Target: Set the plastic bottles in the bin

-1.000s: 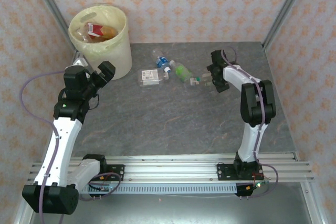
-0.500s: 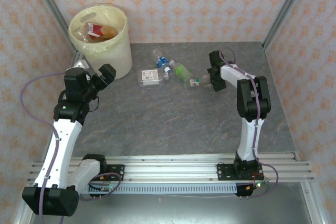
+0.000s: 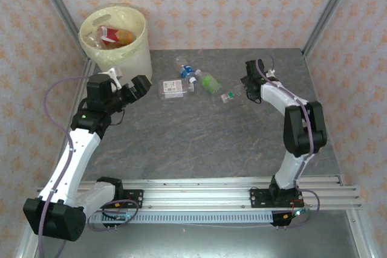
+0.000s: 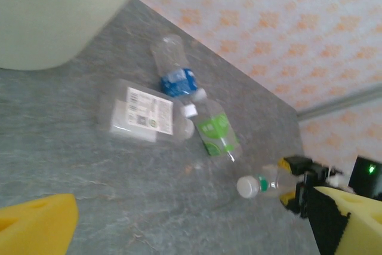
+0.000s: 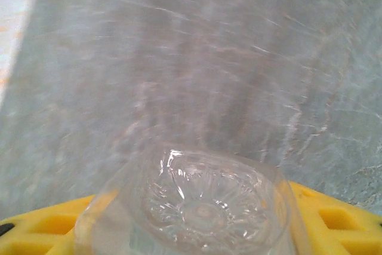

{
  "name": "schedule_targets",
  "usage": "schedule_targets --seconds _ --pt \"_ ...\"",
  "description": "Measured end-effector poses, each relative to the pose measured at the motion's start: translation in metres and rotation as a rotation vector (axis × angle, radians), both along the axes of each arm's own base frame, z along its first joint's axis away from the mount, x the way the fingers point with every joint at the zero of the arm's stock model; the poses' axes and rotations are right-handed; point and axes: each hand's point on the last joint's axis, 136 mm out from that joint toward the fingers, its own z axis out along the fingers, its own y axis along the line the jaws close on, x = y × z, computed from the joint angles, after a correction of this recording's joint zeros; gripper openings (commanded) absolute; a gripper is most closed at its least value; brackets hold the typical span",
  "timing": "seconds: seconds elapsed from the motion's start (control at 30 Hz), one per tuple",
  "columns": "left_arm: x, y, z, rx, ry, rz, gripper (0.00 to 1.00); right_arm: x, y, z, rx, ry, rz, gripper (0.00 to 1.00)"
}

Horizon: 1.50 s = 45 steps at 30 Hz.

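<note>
Clear thin plastic, judged light and crushable: the small bottle (image 5: 197,207) is pinched at its base by the right gripper (image 3: 245,91); left gripper (image 3: 130,84) is spread, empty

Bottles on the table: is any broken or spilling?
Nothing looks broken or spilled. The white-label bottle, blue-label bottle and green-label bottle lie on their sides; the right gripper holds a fourth bottle by its base.

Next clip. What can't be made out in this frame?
- Top external: the bin has a wall that hides how much lies below the top layer.
- Right wrist: the clear bottle covers the inner faces of the right tool, so grip contact is unclear; the view is blurred.
- Left wrist: the frame edge cuts off the bin; the print on the white-label bottle is too blurred to read.
</note>
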Motion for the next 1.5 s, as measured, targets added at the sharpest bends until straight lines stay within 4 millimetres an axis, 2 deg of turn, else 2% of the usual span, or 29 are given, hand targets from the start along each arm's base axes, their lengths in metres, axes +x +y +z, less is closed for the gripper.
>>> schedule_targets --seconds 0.1,0.3,0.43,0.53,0.63,0.77,0.9,1.1,1.2,1.37,1.5 --pt "0.001 -0.027 0.0 0.0 -0.02 -0.101 1.0 -0.01 0.024 0.045 -0.036 -0.132 0.133 0.52" --pt "0.004 -0.079 -0.011 0.031 0.0 -0.313 1.0 -0.035 0.072 0.114 -0.021 -0.333 0.384 0.51" --pt "-0.001 -0.124 -0.001 0.07 -0.044 -0.486 1.0 -0.053 0.102 0.146 0.022 -0.419 0.508 0.51" --pt "-0.011 -0.154 0.012 0.094 -0.098 -0.602 1.0 -0.068 0.124 0.163 0.056 -0.459 0.578 0.51" --pt "-0.016 -0.175 0.022 0.114 -0.144 -0.671 1.0 -0.08 0.143 0.169 0.089 -0.472 0.634 0.51" --pt "-0.006 -0.186 0.025 0.138 -0.159 -0.687 1.0 -0.091 0.161 0.17 0.134 -0.464 0.676 0.51" --pt "0.004 -0.194 0.013 0.156 -0.136 -0.701 1.0 -0.097 0.173 0.174 0.184 -0.471 0.691 0.51" --pt "0.003 -0.204 -0.003 0.249 -0.102 -0.717 0.95 -0.102 0.187 0.182 0.241 -0.493 0.705 0.51" --pt "0.004 -0.205 -0.002 0.259 -0.108 -0.717 0.85 -0.106 0.193 0.185 0.257 -0.498 0.726 0.52" --pt "0.006 -0.214 -0.002 0.223 -0.103 -0.739 0.55 -0.107 0.196 0.183 0.26 -0.493 0.734 0.53" --pt "0.007 -0.22 -0.005 0.193 -0.096 -0.759 0.47 -0.105 0.192 0.18 0.25 -0.484 0.712 0.64"
